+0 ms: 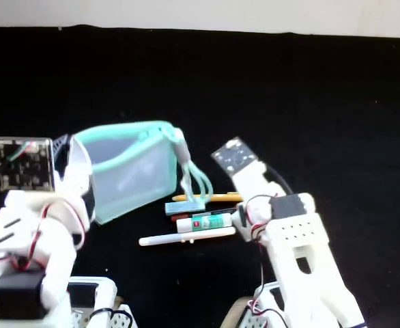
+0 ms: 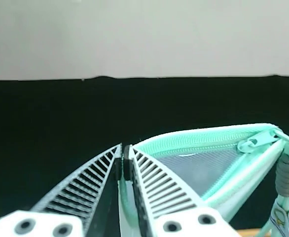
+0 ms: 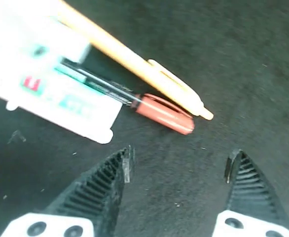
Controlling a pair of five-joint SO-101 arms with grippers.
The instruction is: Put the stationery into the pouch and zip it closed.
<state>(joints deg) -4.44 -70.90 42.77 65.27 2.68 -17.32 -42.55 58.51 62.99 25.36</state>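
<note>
A mint-green pouch (image 1: pixel 128 171) (image 2: pixel 218 158) stands on the black table with its mouth spread open. My left gripper (image 1: pixel 77 164) (image 2: pixel 125 160) is shut on the rim at its left end. The zipper pull (image 2: pixel 246 144) and cord loops (image 1: pixel 193 179) hang at the far end. Beside the pouch lie an orange pen (image 1: pixel 213 198) (image 3: pixel 134 61), a red-capped pen (image 3: pixel 164 113), a white glue stick (image 1: pixel 203 221) (image 3: pixel 60 98), a small blue piece (image 1: pixel 184 207) and a white pen (image 1: pixel 186 237). My right gripper (image 1: pixel 237 217) (image 3: pixel 179 165) hovers open just right of the pile, holding nothing.
The black cloth (image 1: pixel 309 102) covers the table to a pale wall at the back. Open cloth lies behind and to the right of the pouch. Both arm bases stand at the near edge.
</note>
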